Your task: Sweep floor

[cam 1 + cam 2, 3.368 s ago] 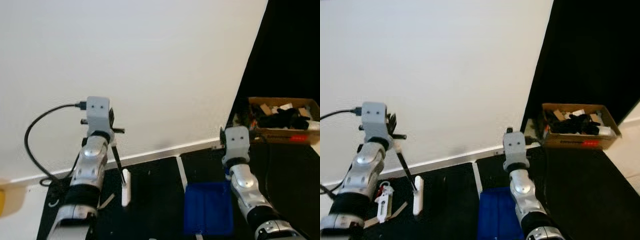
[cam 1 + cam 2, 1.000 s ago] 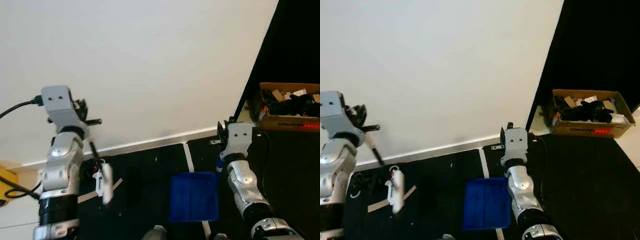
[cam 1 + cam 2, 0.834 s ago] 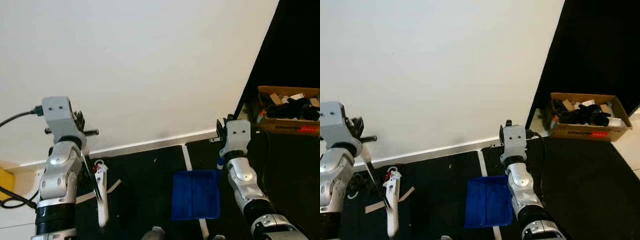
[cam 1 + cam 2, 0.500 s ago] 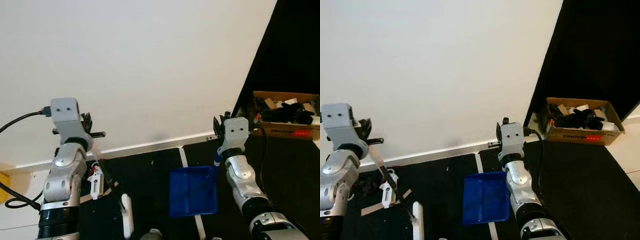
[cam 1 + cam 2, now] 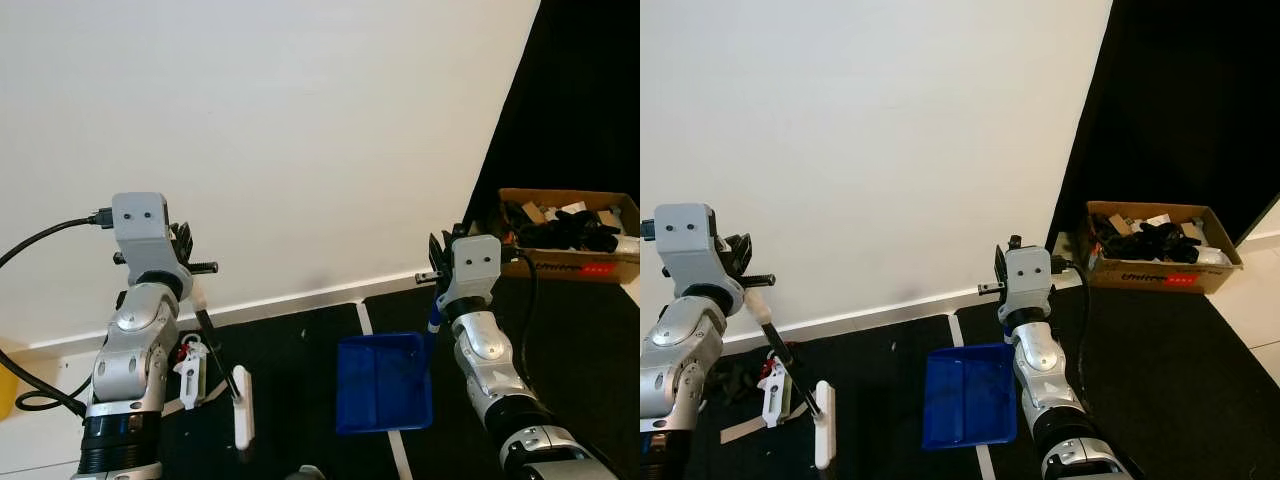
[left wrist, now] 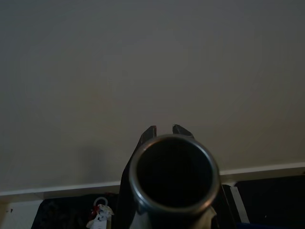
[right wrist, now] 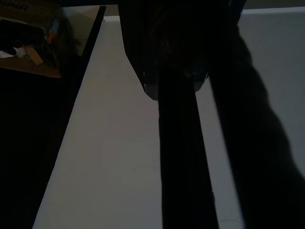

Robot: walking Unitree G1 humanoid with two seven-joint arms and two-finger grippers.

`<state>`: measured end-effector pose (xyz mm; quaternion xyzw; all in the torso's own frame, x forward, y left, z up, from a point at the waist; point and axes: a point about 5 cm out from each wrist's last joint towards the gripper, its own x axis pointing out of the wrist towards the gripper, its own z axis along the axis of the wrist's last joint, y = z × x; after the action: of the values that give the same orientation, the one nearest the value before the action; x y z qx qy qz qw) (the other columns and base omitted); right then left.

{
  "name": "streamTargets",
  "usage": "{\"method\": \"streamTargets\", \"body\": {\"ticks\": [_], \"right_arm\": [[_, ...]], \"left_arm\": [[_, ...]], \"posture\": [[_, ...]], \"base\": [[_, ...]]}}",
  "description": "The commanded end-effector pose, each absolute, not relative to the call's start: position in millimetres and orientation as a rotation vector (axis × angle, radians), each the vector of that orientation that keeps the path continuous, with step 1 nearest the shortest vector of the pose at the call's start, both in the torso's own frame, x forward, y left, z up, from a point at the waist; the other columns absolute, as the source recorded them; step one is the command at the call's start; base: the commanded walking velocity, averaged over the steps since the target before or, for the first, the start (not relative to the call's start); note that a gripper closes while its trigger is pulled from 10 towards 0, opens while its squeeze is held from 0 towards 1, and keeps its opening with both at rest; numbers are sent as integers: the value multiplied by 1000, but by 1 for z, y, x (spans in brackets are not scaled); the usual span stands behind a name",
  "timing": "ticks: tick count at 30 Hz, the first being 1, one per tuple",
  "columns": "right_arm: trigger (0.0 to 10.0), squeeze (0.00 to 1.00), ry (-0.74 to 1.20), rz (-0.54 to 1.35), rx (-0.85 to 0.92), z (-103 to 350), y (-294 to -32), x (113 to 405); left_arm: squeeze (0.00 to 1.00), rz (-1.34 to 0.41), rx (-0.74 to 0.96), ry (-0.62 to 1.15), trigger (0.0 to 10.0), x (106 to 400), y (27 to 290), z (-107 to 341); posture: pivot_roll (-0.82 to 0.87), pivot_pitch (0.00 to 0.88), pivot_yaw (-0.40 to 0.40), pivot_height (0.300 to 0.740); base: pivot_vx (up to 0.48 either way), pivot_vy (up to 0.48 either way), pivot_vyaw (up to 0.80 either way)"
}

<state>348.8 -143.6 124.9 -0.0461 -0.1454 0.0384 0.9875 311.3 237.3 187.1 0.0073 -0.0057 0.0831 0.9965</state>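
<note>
Gripping a broom (image 5: 222,372), left end effector (image 5: 185,262) is clamped on its handle, white head on the black floor (image 5: 300,370) left; right end effector (image 5: 436,262) pinches the blue dustpan (image 5: 385,383) handle, pan mid-floor.

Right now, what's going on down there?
The left gripper grips a thin black-handled broom with a flat white head resting on the black floor mat beside white scraps. The right gripper holds the blue plastic dustpan, set flat on the mat near the white wall.
</note>
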Motion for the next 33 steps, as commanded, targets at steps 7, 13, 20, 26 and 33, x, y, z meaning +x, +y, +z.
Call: {"method": "streamTargets", "body": {"ticks": [7,13,20,26,33], "right_arm": [[10000,0,-342,40,-94,130,-153,345],[10000,0,-356,-26,-96,130,-167,341],[10000,0,-371,-86,-96,127,-177,332],[10000,0,-372,-95,-101,125,-180,329],[10000,0,-357,-30,-95,126,-165,333]], "left_arm": [[0,142,64,-33,10000,313,232,191],[0,39,71,-19,10000,320,208,191],[0,-60,44,-37,10000,334,189,198],[0,-79,-13,-31,10000,339,184,198],[0,-3,-53,-16,10000,334,195,190]], "posture": [[92,93,112,740],[53,79,167,740],[1,68,216,740],[-9,63,217,740],[12,68,148,740]], "base": [[0,0,0],[0,0,0],[0,0,0],[0,0,0],[0,0,0]]}}
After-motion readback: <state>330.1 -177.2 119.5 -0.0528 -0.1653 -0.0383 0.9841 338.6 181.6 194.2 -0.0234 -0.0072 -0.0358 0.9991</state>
